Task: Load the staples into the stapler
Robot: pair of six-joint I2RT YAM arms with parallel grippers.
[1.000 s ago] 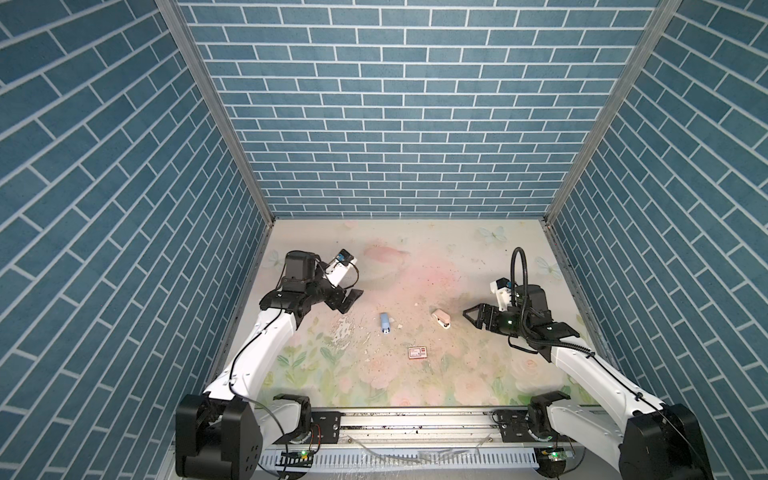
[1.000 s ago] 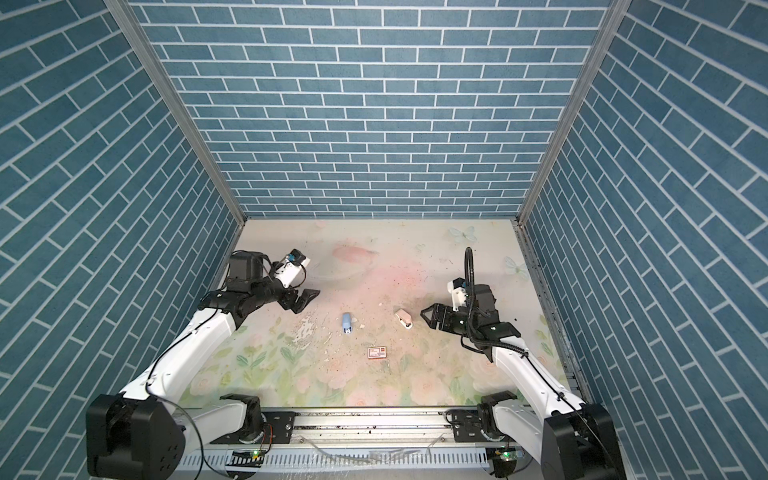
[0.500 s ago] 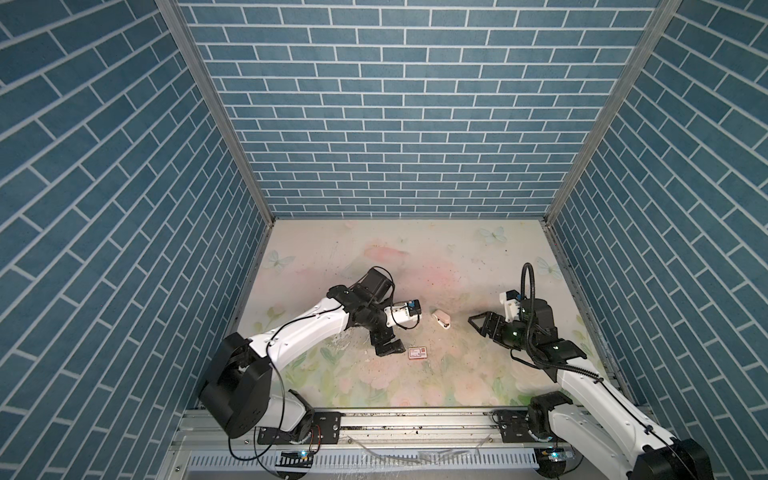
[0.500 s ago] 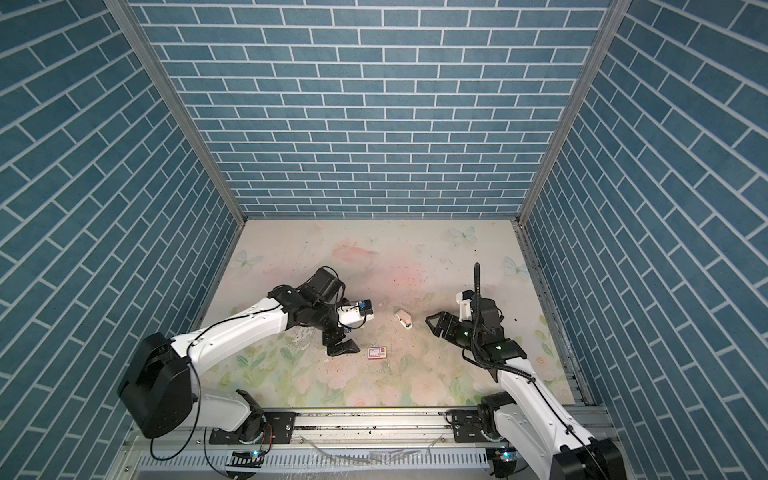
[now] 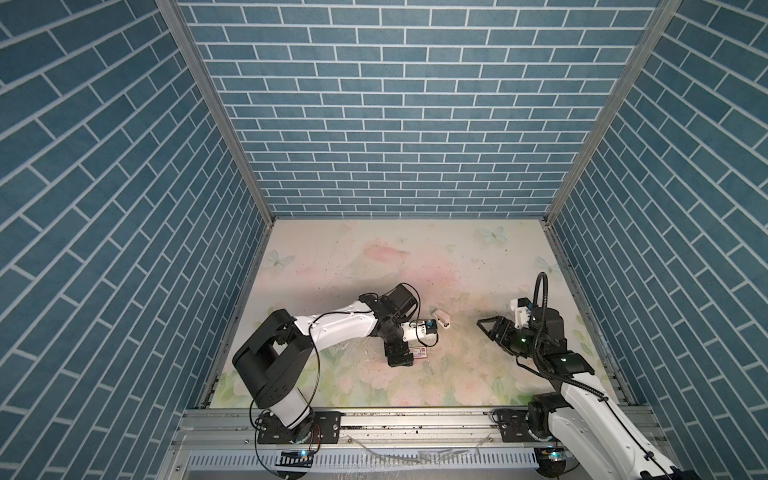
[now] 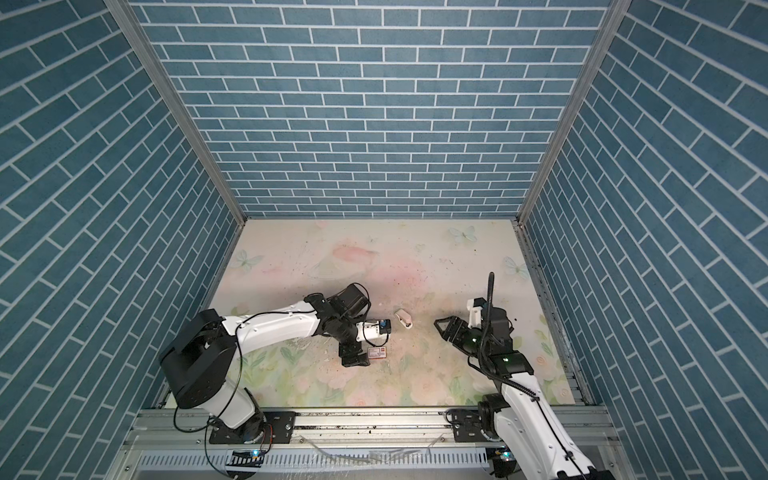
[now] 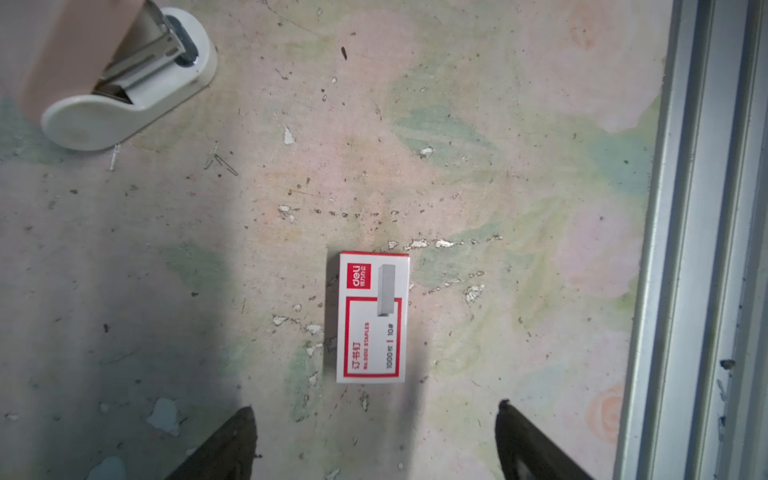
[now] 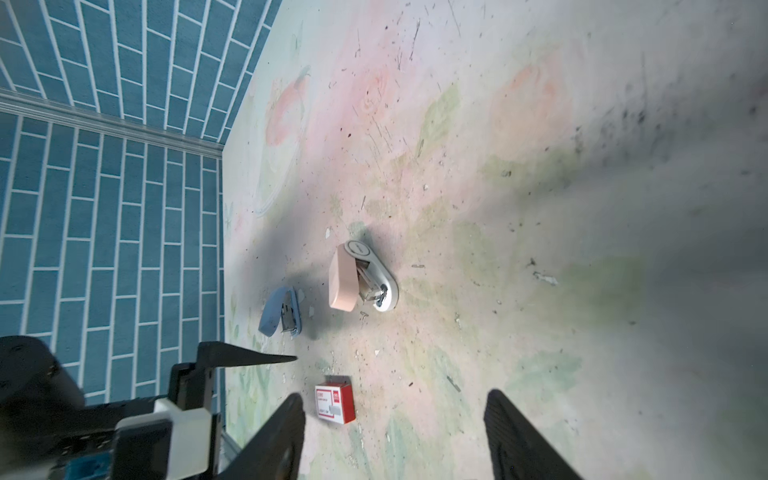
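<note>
On scuffed floral mat [image 7: 498, 166]: flat rectangular red-white staple box [image 7: 372, 318], rounded pink stapler [image 8: 343, 286]; left jaws, right jaws spread, empty.

Robot test cell, blue brick-print walls [image 5: 395, 104], floral tabletop [image 5: 457, 374], aluminium rail [image 5: 415, 424]

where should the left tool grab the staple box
Probably across its two long edges, coming straight down from above. The staple box lies flat, label up, apart from the pink stapler, and the open left tool spans wider than that width.
</note>
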